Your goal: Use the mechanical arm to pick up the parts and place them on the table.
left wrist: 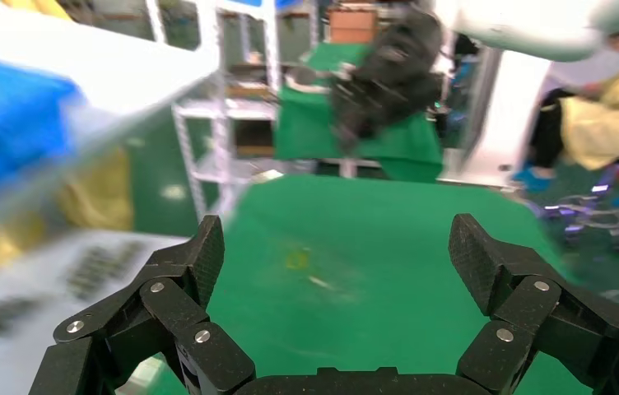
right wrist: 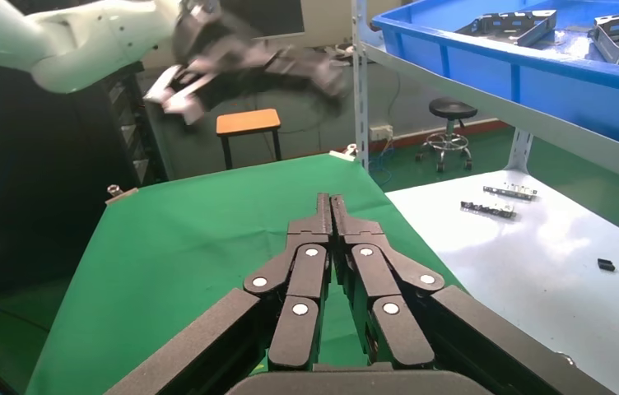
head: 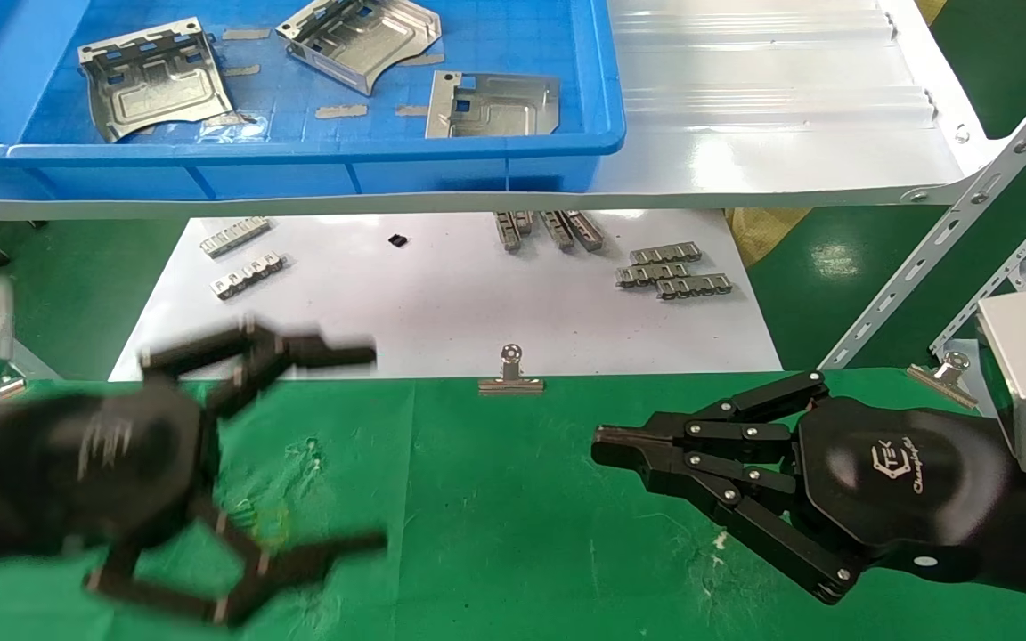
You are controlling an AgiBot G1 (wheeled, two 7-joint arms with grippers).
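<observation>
Three silver sheet-metal parts lie in the blue tray (head: 299, 151) on the shelf: one at the left (head: 152, 78), one in the middle (head: 362, 40), one at the right (head: 493, 105). Two of them show in the right wrist view (right wrist: 514, 23). My left gripper (head: 375, 450) is open and empty, blurred, high over the green cloth table (head: 495, 507) at the left; its fingers (left wrist: 203, 255) stand wide apart above the cloth (left wrist: 372, 247). My right gripper (head: 606, 445) is shut and empty over the cloth at the right (right wrist: 330, 202).
A glossy white sheet (head: 442, 303) behind the cloth holds small grey toothed strips (head: 669, 271) and a small black piece (head: 397, 240). Binder clips (head: 510, 374) pin the cloth's far edge. A white shelf frame (head: 949, 240) slants at the right.
</observation>
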